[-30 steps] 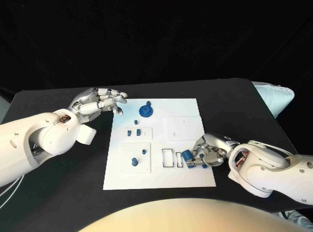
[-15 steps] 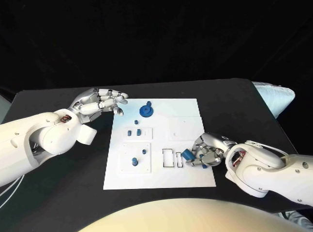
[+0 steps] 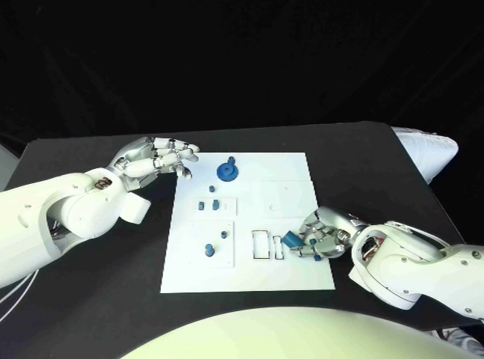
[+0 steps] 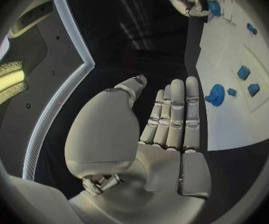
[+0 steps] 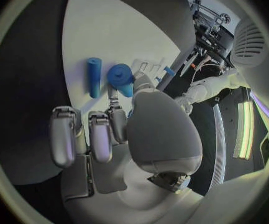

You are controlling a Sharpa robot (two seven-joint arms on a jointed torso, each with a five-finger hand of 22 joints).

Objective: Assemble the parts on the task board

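In the head view, the task board [image 3: 253, 224] lies mid-table, and the right hand [image 3: 326, 238] sits at its near right edge, pinching a blue cylinder [image 3: 292, 239] just beside the 2 narrow slots [image 3: 268, 245]. The left hand [image 3: 155, 158] hovers off the board's far left corner with fingers loosely curled and nothing in them, near the blue gear [image 3: 227, 172]. The likely risk is that the cylinder, held at a slant, jams on a slot edge or slips out of the pinch and rolls off the board. In the left wrist view, the left hand [image 4: 171, 119] shows fingers straight and side by side, empty, beside the board [image 4: 233, 104]. In the right wrist view, the right hand [image 5: 109, 124] clamps the cylinder [image 5: 122, 79] at its fingertips, close beside a second blue peg [image 5: 94, 77] lying on the board; a careless descent could knock that peg away.
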